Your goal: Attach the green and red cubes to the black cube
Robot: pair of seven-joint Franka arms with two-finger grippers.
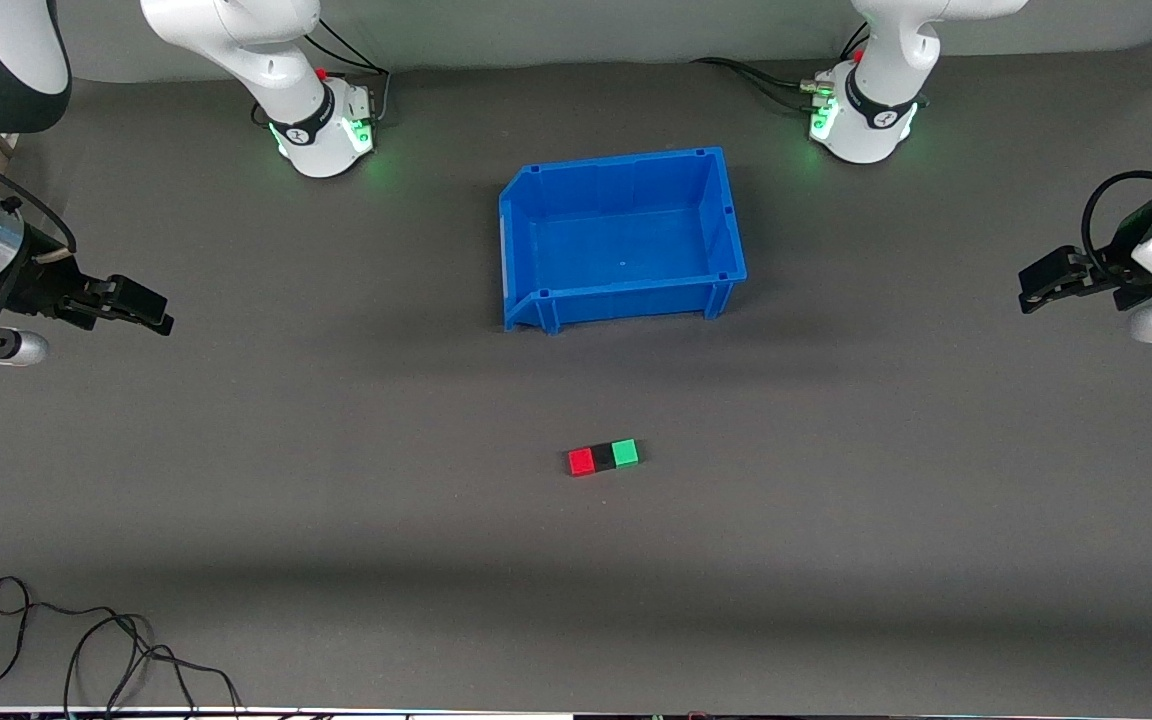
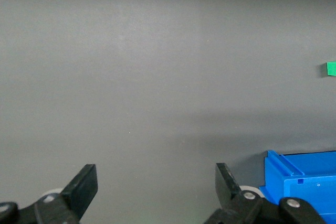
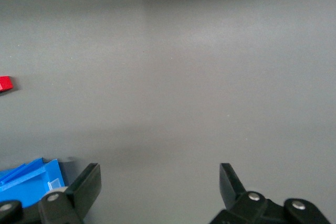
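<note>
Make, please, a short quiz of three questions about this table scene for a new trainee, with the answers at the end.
1. True or false: the red cube, black cube and green cube lie in one row, touching.
2. What is in the blue bin? A) the cubes B) nothing visible C) a cable
3. Name the state of the left gripper and the right gripper.

Key
1. True; the black one is in the middle.
2. B; the cubes lie on the table, nearer the front camera than the bin.
3. Both open, holding nothing, each over its own end of the table.
</note>
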